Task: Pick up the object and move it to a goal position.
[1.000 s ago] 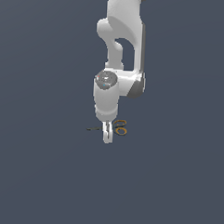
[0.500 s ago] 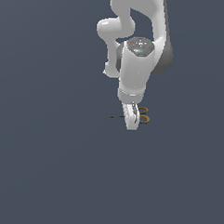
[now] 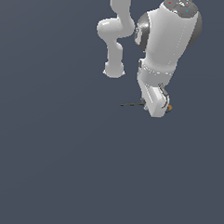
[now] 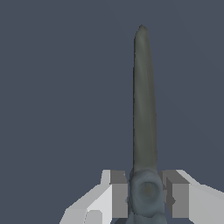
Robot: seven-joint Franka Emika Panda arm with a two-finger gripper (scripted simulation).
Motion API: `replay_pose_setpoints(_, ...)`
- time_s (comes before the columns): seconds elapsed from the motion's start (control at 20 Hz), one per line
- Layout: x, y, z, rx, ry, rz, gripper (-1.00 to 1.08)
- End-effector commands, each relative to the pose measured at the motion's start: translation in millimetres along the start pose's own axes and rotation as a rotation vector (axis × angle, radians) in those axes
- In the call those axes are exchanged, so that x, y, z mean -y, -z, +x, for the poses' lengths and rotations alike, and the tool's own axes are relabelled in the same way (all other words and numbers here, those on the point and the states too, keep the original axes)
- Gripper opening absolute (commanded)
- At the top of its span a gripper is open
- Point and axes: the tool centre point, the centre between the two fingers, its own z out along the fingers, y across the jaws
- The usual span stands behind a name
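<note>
Gripper (image 4: 146,194) is clamped on the scissors (image 4: 144,109) at the pivot, pads (image 4: 119,194) pressed on both sides, dark blades sticking straight out ahead. In exterior view the arm (image 3: 166,47) looms much larger and further toward that view's right vs 0.5 s ago; the scissors have come along, blade tip poking out left, orange handle just showing right.

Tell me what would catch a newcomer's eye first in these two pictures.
First, the big white robot arm filling the top of the exterior view, its gripper low near the middle. Next, the small pair of scissors with thin dark blades clamped at the pivot between the grey finger pads in the wrist view; outside, only a blade tip and an orange handle edge show. Everything else is plain dark grey-blue.
</note>
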Motion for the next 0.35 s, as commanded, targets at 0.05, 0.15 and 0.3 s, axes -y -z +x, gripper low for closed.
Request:
replay_pose_setpoints(0.05, 1.1, 13.9, -11.7, 0.0, -0.001, -0.001, -1.0)
replay_pose_setpoints(0.15, 1.7, 18.1, -15.6, 0.001, 0.0, -0.001, -1.0)
replay_pose_setpoints(0.3, 2.1, 20.4, -17.7, 0.001, 0.0, -0.001, -1.0)
